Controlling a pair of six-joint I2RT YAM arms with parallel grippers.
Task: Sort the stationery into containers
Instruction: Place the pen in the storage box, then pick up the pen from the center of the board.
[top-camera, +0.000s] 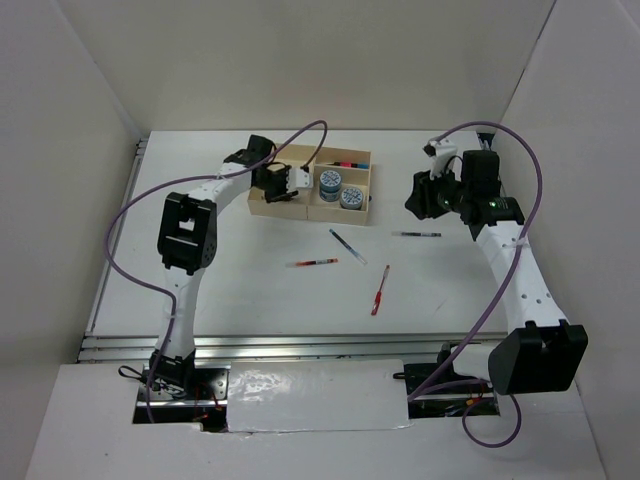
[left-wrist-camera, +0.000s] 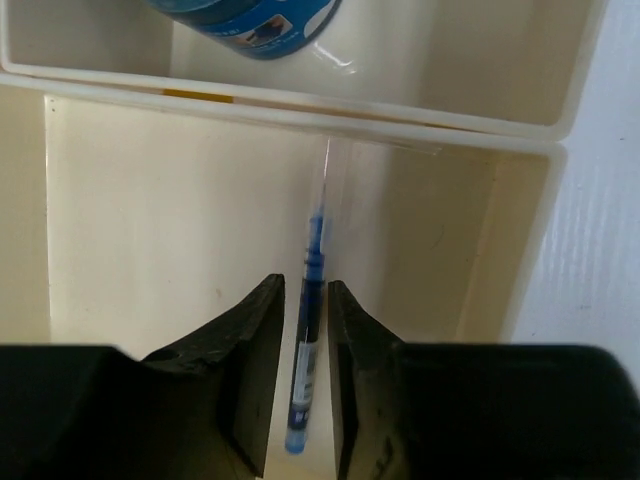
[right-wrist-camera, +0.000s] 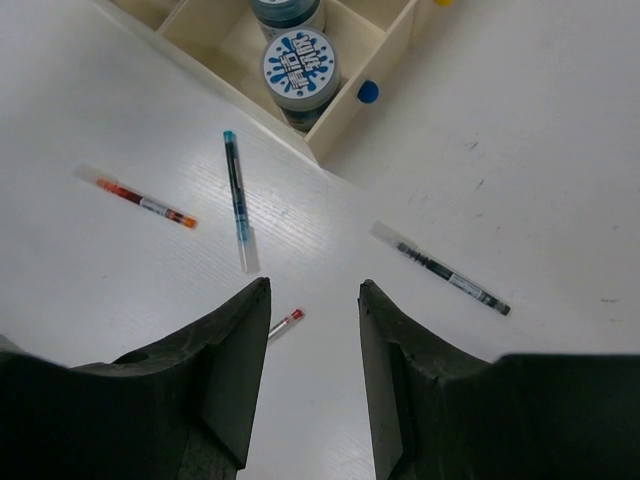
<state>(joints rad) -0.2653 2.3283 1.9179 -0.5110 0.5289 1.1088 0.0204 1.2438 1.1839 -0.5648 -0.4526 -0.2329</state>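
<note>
The pale wooden tray stands at the back centre. My left gripper hangs over its large left section. In the left wrist view the gripper has its jaws a narrow gap apart. A blue pen shows between them with thin slits of light on both sides, its clear tip at the divider wall. My right gripper is open and empty above the table. A black pen, a blue pen, an orange-red pen and a red pen lie loose.
Two blue-white jars sit in the tray's right front compartment; one also shows in the right wrist view. Red and blue markers lie in the right back compartment. White walls enclose the table on three sides.
</note>
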